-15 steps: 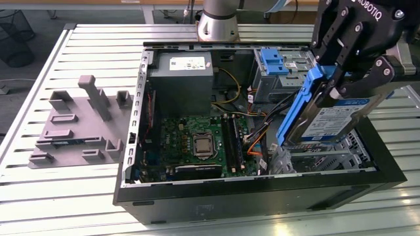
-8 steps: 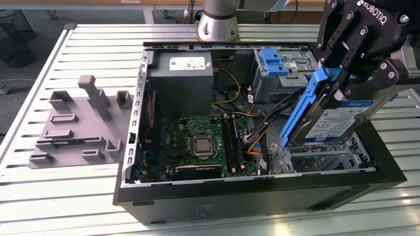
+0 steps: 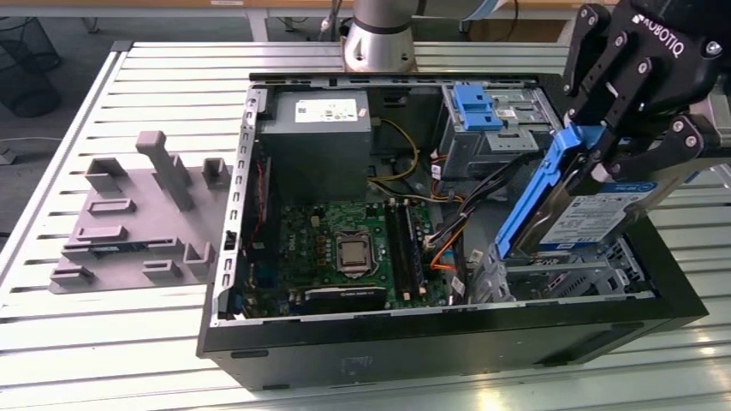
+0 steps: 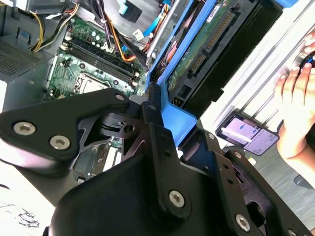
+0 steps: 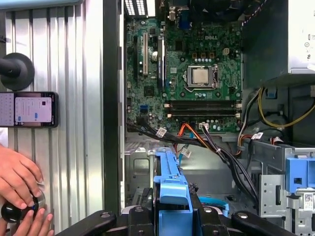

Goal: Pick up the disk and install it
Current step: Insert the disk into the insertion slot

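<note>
Blue-framed, the disk (image 3: 588,218) hung tilted in the gripper (image 3: 628,147), which pinched it firmly by its bracket. In the exterior view it was at three o'clock of the open computer case (image 3: 457,330), just above the metal drive cage (image 3: 571,274). The motherboard (image 3: 342,248) lay toward nine o'clock of the disk. In the first wrist view a person's hand (image 5: 17,179) rested near a phone (image 5: 30,109).

Exterior view looks down into the open computer case (image 3: 457,342) from outside its near wall; both wrist views, behind the gripper (image 5: 172,219) (image 4: 150,105), share its motherboard (image 5: 182,73) (image 4: 81,69).
</note>
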Motion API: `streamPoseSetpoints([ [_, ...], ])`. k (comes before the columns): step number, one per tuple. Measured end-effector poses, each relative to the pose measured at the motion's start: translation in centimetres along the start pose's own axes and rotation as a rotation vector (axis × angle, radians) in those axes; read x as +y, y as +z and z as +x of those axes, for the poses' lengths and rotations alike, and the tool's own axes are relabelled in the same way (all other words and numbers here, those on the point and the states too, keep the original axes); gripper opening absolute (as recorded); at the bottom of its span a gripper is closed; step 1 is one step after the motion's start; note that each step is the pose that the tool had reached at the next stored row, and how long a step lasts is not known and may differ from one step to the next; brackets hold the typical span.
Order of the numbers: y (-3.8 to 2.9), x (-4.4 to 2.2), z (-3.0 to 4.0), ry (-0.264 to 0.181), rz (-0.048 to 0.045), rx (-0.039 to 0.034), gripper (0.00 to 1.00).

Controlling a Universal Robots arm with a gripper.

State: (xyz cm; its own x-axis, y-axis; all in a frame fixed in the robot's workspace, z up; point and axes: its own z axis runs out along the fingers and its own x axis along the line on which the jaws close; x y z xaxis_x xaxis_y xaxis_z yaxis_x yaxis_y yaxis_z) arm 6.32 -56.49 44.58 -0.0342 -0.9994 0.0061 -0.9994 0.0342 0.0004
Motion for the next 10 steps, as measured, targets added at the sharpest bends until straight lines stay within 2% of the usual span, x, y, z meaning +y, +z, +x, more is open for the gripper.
streamPoseSetpoints([
  [10,0.6,-0.37,-0.02,0.008,-0.0001,-0.001,0.36],
])
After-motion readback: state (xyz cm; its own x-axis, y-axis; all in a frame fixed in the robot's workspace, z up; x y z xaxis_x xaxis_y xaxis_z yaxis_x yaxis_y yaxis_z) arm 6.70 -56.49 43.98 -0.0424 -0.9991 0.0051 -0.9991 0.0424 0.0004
